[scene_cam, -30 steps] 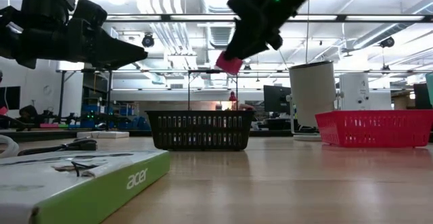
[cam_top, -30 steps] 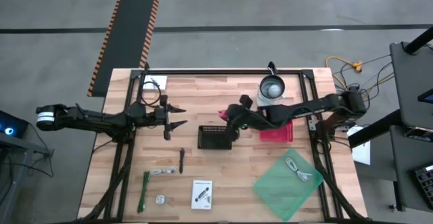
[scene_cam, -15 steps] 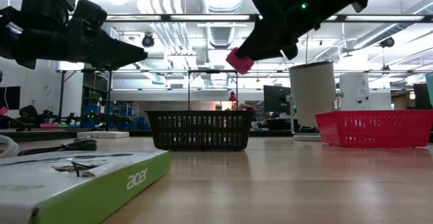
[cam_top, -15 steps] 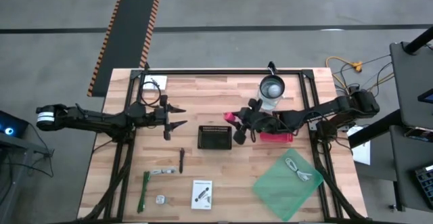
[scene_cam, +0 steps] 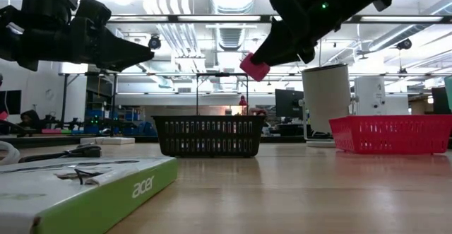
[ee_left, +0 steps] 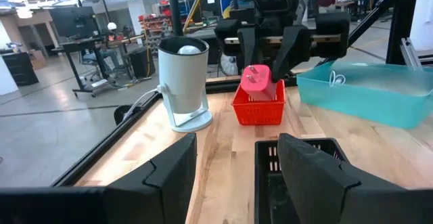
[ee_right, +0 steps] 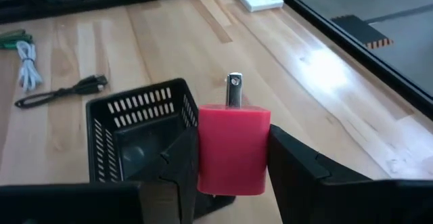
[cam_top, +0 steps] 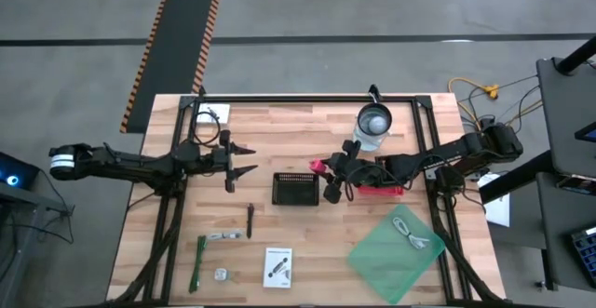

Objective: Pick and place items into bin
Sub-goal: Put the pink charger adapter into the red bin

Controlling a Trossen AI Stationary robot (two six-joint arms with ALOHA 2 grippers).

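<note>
Black basket (cam_top: 296, 188) open-topped (rt claw (cam_top: 323, 180) beside).

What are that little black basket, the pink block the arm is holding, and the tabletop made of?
The black basket looks like moulded plastic: slotted walls, matte finish. The pink block, held in the right end effector, seems smooth plastic with a metal prong, likely a plug adapter. The table looks like light varnished wood planks, faintly glossy.
</note>
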